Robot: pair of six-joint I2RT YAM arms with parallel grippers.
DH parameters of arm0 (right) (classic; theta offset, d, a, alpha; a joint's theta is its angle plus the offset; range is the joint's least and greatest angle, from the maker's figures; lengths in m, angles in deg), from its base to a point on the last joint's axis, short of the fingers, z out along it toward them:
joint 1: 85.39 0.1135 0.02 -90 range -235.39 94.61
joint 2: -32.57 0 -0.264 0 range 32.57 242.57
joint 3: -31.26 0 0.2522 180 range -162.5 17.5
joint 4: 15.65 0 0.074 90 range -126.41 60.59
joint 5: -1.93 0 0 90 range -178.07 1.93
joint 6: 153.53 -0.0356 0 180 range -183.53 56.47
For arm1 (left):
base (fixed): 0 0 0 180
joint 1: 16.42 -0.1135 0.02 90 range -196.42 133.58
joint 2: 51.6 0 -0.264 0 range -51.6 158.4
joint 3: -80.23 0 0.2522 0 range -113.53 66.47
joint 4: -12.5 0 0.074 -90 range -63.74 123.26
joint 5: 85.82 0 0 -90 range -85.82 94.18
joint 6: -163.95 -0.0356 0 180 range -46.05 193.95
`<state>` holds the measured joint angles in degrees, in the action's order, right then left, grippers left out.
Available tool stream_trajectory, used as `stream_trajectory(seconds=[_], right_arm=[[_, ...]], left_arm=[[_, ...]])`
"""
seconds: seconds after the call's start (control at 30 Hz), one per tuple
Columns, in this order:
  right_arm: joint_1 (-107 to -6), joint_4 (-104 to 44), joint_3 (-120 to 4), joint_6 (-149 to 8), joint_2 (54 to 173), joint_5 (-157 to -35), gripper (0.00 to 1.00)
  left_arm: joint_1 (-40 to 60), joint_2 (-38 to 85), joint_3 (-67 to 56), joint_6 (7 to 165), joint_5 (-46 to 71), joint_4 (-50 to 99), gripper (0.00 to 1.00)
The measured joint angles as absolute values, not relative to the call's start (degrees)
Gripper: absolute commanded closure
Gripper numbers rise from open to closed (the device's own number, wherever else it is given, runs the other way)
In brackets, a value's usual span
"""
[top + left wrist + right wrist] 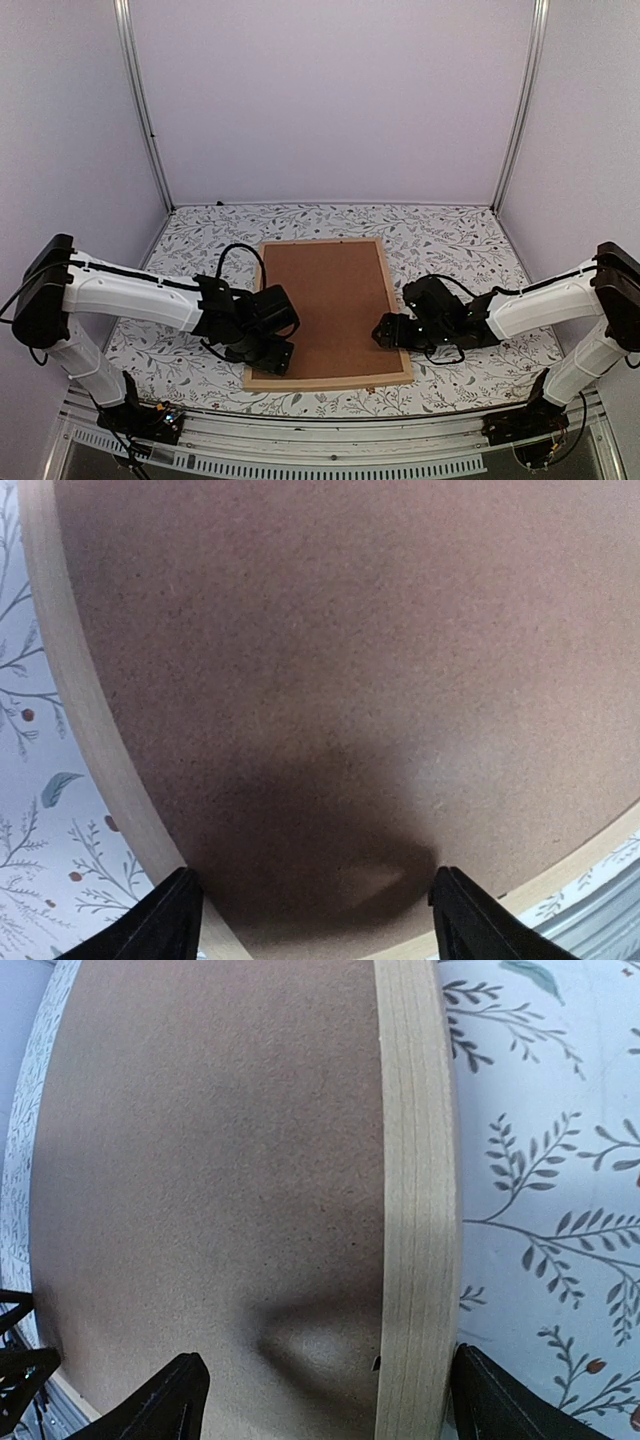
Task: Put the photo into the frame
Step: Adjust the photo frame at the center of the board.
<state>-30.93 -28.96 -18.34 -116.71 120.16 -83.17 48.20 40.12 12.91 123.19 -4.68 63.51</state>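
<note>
Nearest the arm bases, the left gripper (268, 358) hangs low over the near-left corner of the thin light natural-wood rectangular frame (330, 381), its fingers (165, 920) spread wide and holding nothing; contact with the surface below cannot be judged. The right gripper (388, 332) is likewise spread wide and empty, straddling the frame's right bar. The frame lies flat on the leaf-patterned white table (450, 240), filled by a plain brown backing board (330, 290) (the photo is not in sight).

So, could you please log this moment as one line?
frame flat, backing board inside; photo unseen; left gripper open, near-left corner; right gripper open, straddling right bar
</note>
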Motion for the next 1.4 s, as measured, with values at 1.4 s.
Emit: stream_trajectory(seconds=[1.4], right_arm=[[-29.2, -32.1, -20.4, -117.8, 120.2, -100.7, 0.12]], left_arm=[[37.3, 30.2, 24.7, 118.3, -0.7, 48.3, 0.09]])
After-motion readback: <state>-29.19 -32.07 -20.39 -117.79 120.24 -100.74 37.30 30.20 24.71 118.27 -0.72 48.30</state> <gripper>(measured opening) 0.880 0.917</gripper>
